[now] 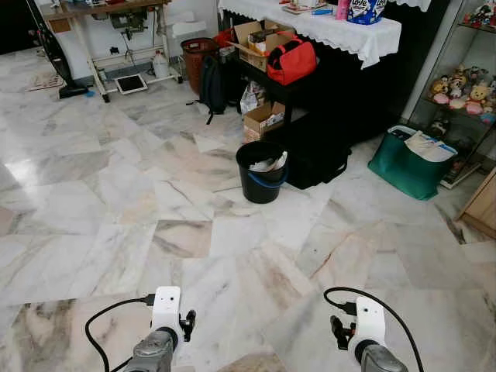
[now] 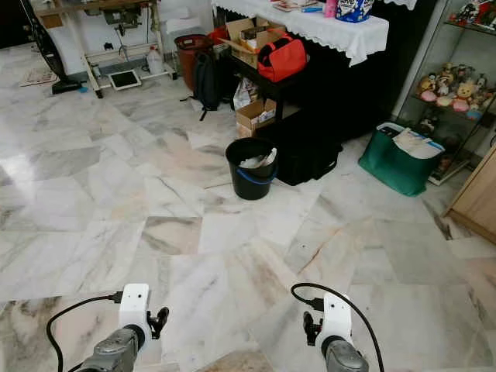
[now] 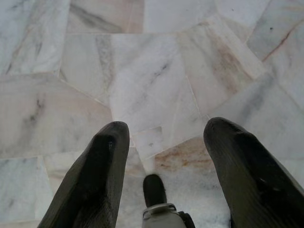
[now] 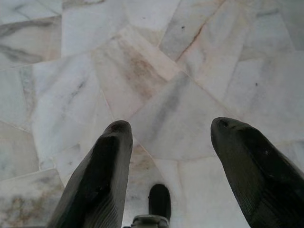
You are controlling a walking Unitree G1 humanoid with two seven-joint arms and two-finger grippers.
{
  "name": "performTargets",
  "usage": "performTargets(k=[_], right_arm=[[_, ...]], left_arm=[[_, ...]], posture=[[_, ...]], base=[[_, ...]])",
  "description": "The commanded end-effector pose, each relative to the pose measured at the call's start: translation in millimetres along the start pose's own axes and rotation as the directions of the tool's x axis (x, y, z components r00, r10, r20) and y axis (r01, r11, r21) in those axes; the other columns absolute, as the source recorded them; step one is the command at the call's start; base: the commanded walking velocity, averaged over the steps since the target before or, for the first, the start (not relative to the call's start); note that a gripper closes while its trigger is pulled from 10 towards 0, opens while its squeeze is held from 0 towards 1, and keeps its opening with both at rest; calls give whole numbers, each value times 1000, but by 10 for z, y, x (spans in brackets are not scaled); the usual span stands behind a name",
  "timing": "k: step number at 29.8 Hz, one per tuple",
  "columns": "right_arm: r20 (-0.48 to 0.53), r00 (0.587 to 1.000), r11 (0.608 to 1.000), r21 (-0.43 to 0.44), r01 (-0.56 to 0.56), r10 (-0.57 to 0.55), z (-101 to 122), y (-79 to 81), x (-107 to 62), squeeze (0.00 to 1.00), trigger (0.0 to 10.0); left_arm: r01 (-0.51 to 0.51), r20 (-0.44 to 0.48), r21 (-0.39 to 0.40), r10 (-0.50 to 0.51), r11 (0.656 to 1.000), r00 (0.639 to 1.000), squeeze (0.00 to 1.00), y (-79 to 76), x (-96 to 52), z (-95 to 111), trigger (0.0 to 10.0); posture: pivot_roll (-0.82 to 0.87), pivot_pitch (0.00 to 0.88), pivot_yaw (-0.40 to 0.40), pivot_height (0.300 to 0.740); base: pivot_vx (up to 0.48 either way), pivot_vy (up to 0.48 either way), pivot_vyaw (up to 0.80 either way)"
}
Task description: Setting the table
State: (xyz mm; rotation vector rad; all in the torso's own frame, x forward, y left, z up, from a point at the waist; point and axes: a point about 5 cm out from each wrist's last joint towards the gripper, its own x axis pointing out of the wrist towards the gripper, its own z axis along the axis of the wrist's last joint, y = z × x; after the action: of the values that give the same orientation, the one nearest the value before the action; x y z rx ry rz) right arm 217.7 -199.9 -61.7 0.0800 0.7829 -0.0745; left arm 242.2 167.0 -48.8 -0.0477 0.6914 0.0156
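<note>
While you look down over the marble floor (image 1: 116,201), the white-clothed table (image 1: 325,27) stands far ahead, with a black bucket (image 1: 261,172) before it; your left gripper (image 3: 164,137) and right gripper (image 4: 171,137) hang above the tiles, fingers spread wide apart, holding and touching nothing

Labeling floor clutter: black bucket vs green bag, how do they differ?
The bucket is black, round and rigid with a blue handle; the bag is green, boxy and soft-sided. The bucket stands out on the open marble floor; the bag sits beside the shelf of toys. Both stand upright, open-topped, with pale paper-like contents.
</note>
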Motion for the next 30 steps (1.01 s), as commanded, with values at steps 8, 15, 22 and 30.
performTargets(k=[8, 15, 22, 30], right_arm=[[-1, 1000, 1000, -15, -21, 21, 44, 73, 22, 0, 10000], [-30, 999, 999, -20, -26, 26, -13, 89, 15, 0, 10000], [-42, 999, 999, -24, -27, 26, -46, 90, 8, 0, 10000], [-44, 999, 999, -43, -31, 29, -23, 92, 15, 0, 10000]], left_arm=[[-33, -39, -29, 32, 999, 999, 0, 45, -33, -118, 10000], [-42, -51, -32, 41, 999, 998, 0, 59, -53, -173, 10000], [-49, -63, -33, 47, 998, 997, 0, 78, -72, -225, 10000], [-53, -65, -35, 50, 998, 997, 0, 80, -78, -240, 10000]], posture=[[51, 0, -7, 715], [58, 0, -9, 715], [63, 0, -16, 715], [65, 0, -24, 715]], base=[[0, 0, 0], [0, 0, 0], [0, 0, -729], [0, 0, -692]])
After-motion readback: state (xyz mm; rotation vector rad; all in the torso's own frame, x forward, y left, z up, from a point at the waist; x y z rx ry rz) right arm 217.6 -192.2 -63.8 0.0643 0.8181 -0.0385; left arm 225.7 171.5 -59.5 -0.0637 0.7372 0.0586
